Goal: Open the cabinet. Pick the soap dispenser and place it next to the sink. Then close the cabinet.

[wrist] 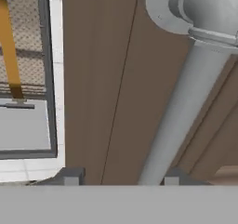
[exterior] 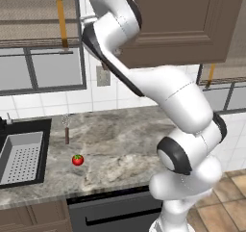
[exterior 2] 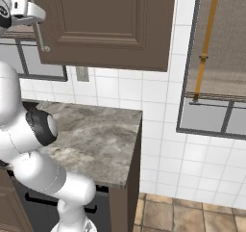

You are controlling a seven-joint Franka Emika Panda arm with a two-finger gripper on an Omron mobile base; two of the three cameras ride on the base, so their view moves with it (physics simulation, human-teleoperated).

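— Where's the claw (wrist: 122, 175) now?

— Up at the cabinet (exterior: 182, 24), right on its silver bar handle (wrist: 176, 121). In the hand view the two finger tips sit either side of the foot of the bar, set apart, so I'd call it released around the handle, not yet pinching it.

— And the door?

— Looks flat and unopened. It's a big panelled wooden door, stiff and fairly heavy I'd guess; the bar is the only sensible hold, smooth round metal, so it may slip unless the grip is firm. It will swing on its hinge, so the pull must follow an arc.

— The soap dispenser?

— Can't see it; I judge it's behind that door.

— Anything in the way below?

— On the counter (exterior: 120, 144) there's a small red tomato (exterior: 78, 160) and a brown-handled utensil (exterior: 67, 130) between the arm and the sink (exterior: 24, 156). That's just the stretch where the bottle should land, so they crowd it a little. A window (exterior: 38, 33) with an orange strap stands left of the cabinet.
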